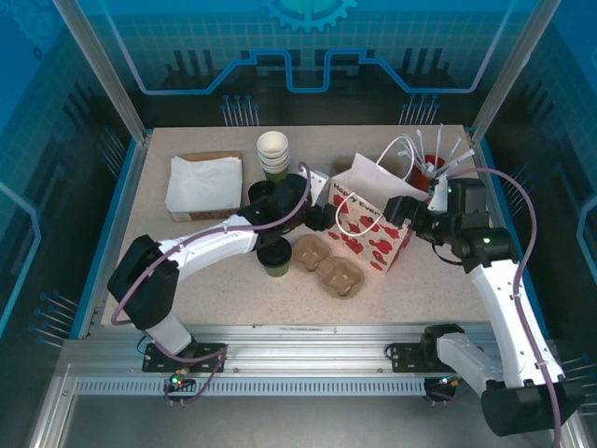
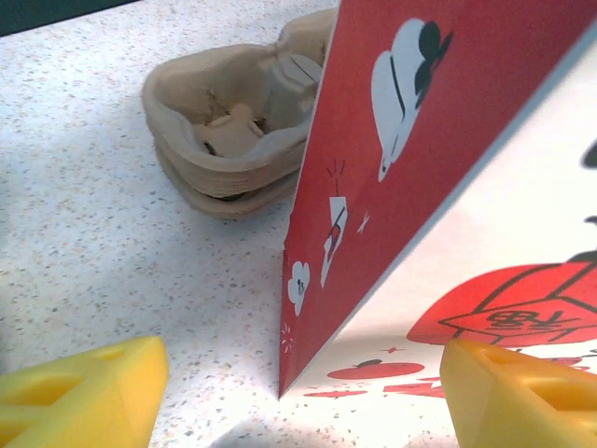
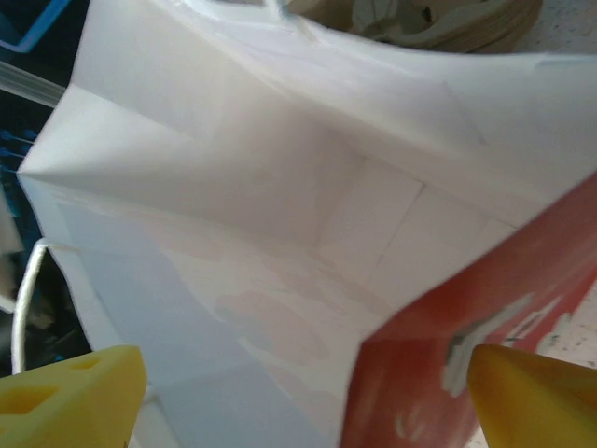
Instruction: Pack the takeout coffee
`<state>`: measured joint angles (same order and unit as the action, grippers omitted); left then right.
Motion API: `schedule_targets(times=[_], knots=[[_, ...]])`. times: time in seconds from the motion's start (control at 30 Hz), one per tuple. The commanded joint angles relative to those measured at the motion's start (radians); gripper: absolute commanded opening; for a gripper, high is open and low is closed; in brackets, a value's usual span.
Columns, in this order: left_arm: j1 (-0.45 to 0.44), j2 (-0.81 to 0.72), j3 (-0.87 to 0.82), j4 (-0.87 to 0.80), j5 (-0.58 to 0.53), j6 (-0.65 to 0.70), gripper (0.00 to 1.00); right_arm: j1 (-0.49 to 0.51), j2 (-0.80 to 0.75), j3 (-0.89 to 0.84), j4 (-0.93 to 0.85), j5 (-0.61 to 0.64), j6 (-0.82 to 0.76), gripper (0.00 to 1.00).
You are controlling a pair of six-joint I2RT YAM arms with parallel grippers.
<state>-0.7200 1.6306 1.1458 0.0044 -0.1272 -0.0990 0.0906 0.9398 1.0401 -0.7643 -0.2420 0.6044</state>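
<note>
The takeout coffee (image 1: 273, 259), a small green cup with a black lid, stands upright on the table just under my left forearm, left of the cardboard cup carrier (image 1: 326, 264). The gift bag (image 1: 373, 224), white with red hearts, stands open behind the carrier. My left gripper (image 1: 315, 205) is open at the bag's left bottom corner (image 2: 284, 373), with its yellow fingertips (image 2: 84, 392) wide apart and nothing held. At the bag's right rim my right gripper (image 1: 403, 215) is open and looks into the bare white inside of the bag (image 3: 308, 233).
A stack of lidless green cups (image 1: 273, 154) stands at the back, with black lids (image 1: 260, 192) just in front of it, partly behind my left arm. White napkins (image 1: 203, 184) lie back left. A red holder of white utensils (image 1: 431, 166) stands behind the bag.
</note>
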Motion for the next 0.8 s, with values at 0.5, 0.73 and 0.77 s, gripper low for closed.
schedule_targets(times=[0.5, 0.73, 0.77], knots=[[0.129, -0.448, -0.121, -0.351, 0.114, -0.208, 0.82, 0.687, -0.096, 0.11, -0.116, 0.371, -0.5, 0.8], [0.245, -0.552, -0.102, -0.479, 0.135, -0.231, 0.82, 0.987, 0.187, 0.034, -0.072, 0.472, -0.556, 0.78], [0.258, -0.559, -0.098, -0.49, 0.136, -0.229, 0.82, 0.986, 0.227, 0.022, -0.046, 0.461, -0.571, 0.77]])
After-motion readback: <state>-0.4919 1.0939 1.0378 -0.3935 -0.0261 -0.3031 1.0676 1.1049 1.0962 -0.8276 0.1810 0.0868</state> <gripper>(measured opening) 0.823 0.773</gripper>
